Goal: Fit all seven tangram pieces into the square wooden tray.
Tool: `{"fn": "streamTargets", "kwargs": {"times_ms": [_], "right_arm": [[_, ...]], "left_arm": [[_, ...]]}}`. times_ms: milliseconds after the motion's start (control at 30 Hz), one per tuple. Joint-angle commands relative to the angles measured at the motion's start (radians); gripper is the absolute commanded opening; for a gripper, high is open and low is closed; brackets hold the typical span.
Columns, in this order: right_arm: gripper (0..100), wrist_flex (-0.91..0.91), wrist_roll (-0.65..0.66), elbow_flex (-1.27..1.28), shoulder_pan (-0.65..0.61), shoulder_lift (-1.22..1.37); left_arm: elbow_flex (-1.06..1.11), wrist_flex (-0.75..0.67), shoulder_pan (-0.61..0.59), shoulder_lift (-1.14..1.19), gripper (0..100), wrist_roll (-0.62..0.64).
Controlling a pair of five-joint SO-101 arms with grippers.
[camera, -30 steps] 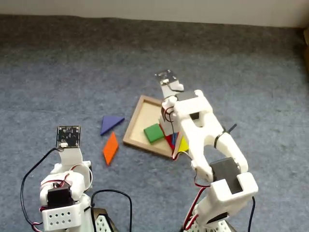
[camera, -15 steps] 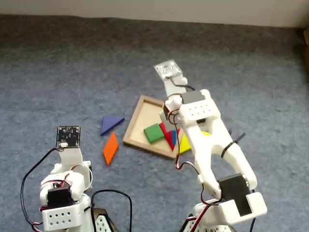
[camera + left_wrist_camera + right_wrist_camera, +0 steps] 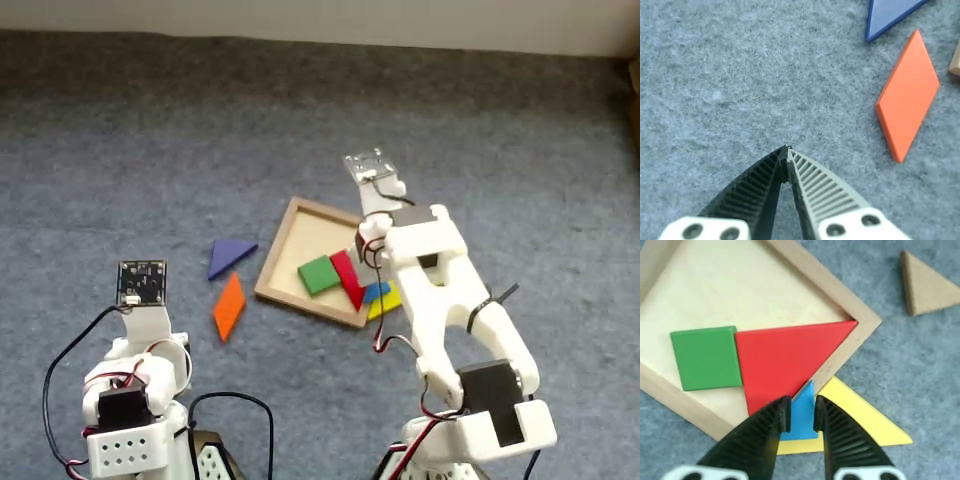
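Right wrist view: right gripper point(image 3: 801, 402) pinches small blue triangle point(image 3: 802, 425) at wooden tray point(image 3: 680, 402) edge; left gripper point(image 3: 786, 150) closed.

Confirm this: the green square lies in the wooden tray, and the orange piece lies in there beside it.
Wrong on the orange piece: it lies on the carpet outside the wooden tray, near the dark blue triangle, as the high view shows. The green square does lie in the tray.
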Motion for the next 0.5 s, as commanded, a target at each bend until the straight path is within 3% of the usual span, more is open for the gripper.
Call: {"fn": "streamTargets", "kwargs": {"times_ms": [0,133,267,467], "right_arm": [[9.2,-0.012,0.003,-0.010,0.018,-0.065],[9.2,0.067,-0.017,-0.022,0.019,-0.074],[9.5,0.099,-0.132,-0.039,0.019,-0.136],[9.5,0.093,-0.140,-0.036,0.018,-0.125]], "left_arm": [[0.019,0.005,-0.008,-0.027,1,-0.003],[0.019,0.005,-0.008,-0.027,1,-0.003],[0.019,0.005,-0.008,-0.027,1,-0.003],[0.019,0.005,-0.008,-0.027,1,-0.003]]}}
